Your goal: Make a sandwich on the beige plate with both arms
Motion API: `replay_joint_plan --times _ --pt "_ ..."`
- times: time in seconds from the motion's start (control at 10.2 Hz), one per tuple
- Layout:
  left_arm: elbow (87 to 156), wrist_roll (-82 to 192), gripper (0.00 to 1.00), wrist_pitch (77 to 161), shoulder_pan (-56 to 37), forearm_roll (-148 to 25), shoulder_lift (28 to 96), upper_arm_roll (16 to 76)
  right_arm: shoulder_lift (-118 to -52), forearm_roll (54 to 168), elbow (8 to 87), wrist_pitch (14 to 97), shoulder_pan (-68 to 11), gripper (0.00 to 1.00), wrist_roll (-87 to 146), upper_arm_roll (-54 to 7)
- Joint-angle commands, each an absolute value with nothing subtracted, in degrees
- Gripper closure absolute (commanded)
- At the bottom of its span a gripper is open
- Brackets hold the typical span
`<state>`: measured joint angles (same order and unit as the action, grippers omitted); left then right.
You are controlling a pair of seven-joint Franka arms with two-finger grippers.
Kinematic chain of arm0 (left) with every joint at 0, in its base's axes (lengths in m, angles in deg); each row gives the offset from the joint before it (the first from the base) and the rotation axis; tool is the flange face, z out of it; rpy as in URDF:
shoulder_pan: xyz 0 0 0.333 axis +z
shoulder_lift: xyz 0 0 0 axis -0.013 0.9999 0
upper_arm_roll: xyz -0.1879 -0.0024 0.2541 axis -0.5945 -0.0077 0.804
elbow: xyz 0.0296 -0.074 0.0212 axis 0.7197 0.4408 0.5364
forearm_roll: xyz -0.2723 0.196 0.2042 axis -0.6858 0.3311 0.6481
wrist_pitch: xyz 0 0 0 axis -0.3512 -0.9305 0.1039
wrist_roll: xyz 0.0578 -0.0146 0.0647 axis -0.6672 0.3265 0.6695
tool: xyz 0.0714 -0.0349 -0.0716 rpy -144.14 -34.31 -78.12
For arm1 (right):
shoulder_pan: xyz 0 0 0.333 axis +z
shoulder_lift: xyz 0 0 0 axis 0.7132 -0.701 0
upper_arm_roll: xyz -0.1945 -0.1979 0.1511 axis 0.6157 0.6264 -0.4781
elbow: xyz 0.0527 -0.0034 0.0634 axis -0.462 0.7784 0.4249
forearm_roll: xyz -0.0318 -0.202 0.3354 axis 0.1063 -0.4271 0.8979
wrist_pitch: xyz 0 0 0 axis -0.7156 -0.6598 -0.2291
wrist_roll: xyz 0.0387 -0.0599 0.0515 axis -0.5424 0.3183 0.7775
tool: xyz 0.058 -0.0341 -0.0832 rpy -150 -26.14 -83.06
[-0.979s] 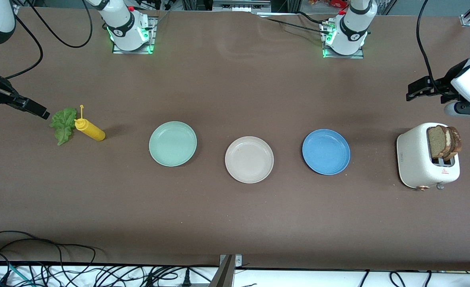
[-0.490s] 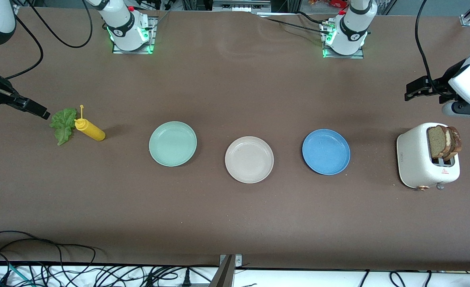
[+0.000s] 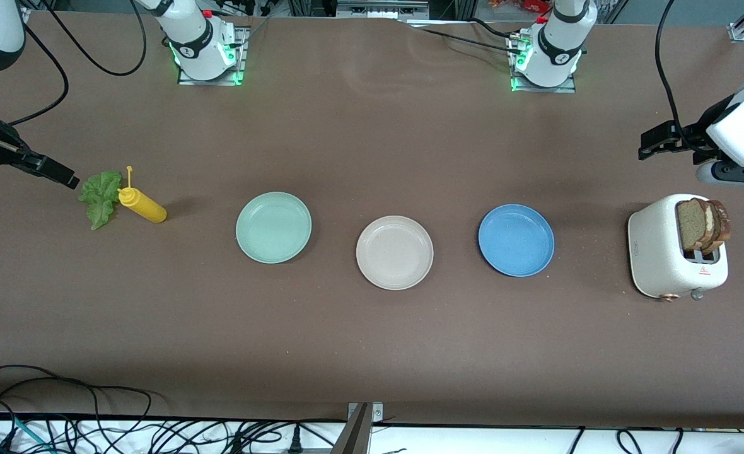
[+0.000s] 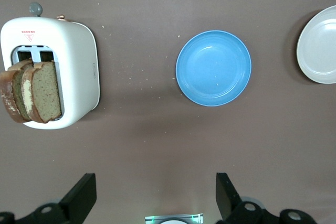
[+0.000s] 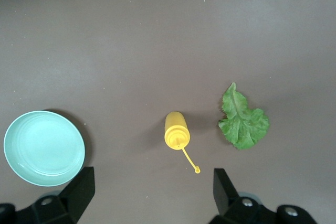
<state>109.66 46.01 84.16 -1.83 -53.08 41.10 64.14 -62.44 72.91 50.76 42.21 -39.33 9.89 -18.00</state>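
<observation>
From the high front camera we see the round, shallow, pale beige plate (image 3: 395,252) bare at mid-table, between a round mint-green plate (image 3: 273,227) toward the right arm's end and a round blue plate (image 3: 516,239) toward the left arm's end. Two square slices of brown, dark-crusted bread (image 3: 702,224) stand upright in the slots of a white, rounded toaster (image 3: 659,252) at the left arm's end. A ruffled green lettuce leaf (image 3: 100,198) lies flat at the right arm's end, just beside a yellow squeeze bottle (image 3: 142,205) lying on its side. The left gripper (image 3: 652,140) hangs over bare table near the toaster; the right gripper (image 3: 50,171) hangs just beside the leaf.

The left wrist camera looks down on the toaster (image 4: 79,72), the bread (image 4: 32,91) and the blue plate (image 4: 213,67), with the beige plate's edge (image 4: 318,45) at the frame's border. We see the left gripper (image 4: 156,198) spread wide, holding nothing.

The right wrist camera shows the lettuce leaf (image 5: 242,120), the bottle (image 5: 176,129) and the mint-green plate (image 5: 44,148). The right gripper (image 5: 153,195) is likewise wide open and empty.

We judge the sandwich not yet begun: both slices and the leaf must yet be fetched and stacked on the beige plate.
</observation>
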Motion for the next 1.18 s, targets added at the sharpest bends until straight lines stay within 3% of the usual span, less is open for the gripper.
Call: replay_joint_plan --times 0.0,0.88,1.08 --pt "108.27 46.13 0.0 84.52 -1.97 -54.72 41.93 64.26 -62.14 73.1 50.58 41.55 -39.34 0.0 9.31 -18.12" --pt "108.36 46.04 0.0 84.88 -1.89 -54.11 42.46 64.26 -61.96 73.02 49.52 41.37 -39.52 0.0 9.84 -17.86" --pt "109.5 45.6 0.0 88.9 -0.66 -53.84 43.16 64.44 -62.14 72.93 49.96 41.37 -39.52 0.0 10.37 -16.99"
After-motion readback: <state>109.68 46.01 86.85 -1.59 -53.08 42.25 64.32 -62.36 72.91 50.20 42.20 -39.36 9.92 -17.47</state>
